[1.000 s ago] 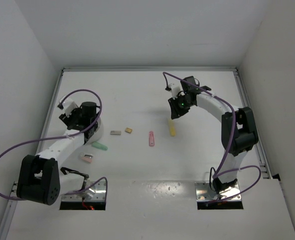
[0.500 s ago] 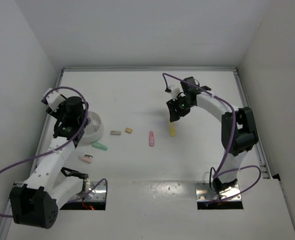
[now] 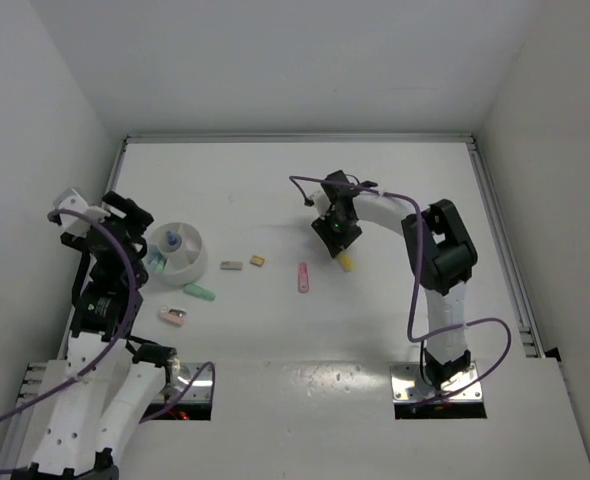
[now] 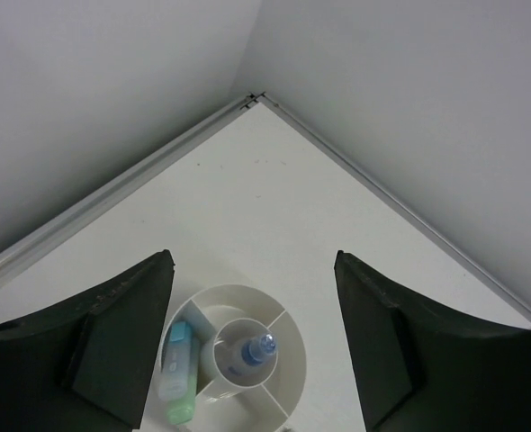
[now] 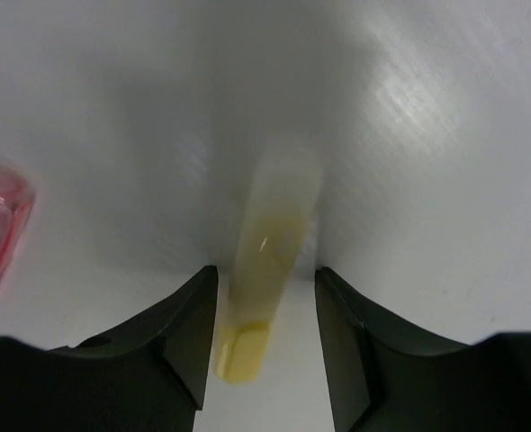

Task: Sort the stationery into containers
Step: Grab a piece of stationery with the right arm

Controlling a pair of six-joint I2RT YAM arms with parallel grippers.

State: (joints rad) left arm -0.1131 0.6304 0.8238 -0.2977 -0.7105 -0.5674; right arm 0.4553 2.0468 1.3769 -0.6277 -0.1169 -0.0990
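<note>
Our left arm rises steeply at the left side of the white table [image 3: 275,190], its wrist tipped so that the left gripper [image 4: 252,267] is held high to the left of the small round white divided bowl [image 4: 294,335]. Its dark fingers [image 4: 121,333] are spread wide with nothing between them.

Our right arm reaches in across the middle of the table, elbow bent, wrist pointing down. The right gripper [image 5: 265,277] is low over the table, its jaws parted on either side of the stubby yellow marker [image 5: 273,229]. The marker lies flat on the table with a thin gap at each side, so it is not clamped.

We count one bowl. Three items are in it: one clear blue-tipped pen [image 4: 252,349] upright in the centre cup, and one light-blue marker and one green marker [image 4: 177,378] in the left compartment.

Six items lie on the table:
- the yellow marker
- one pink marker [image 3: 302,277] just left of the yellow one
- one small tan block [image 3: 258,261]
- one small grey block [image 3: 231,266] beside the tan one
- one green marker [image 3: 200,293] near the bowl
- one pale pink piece [image 3: 173,316] nearer the left base
</note>
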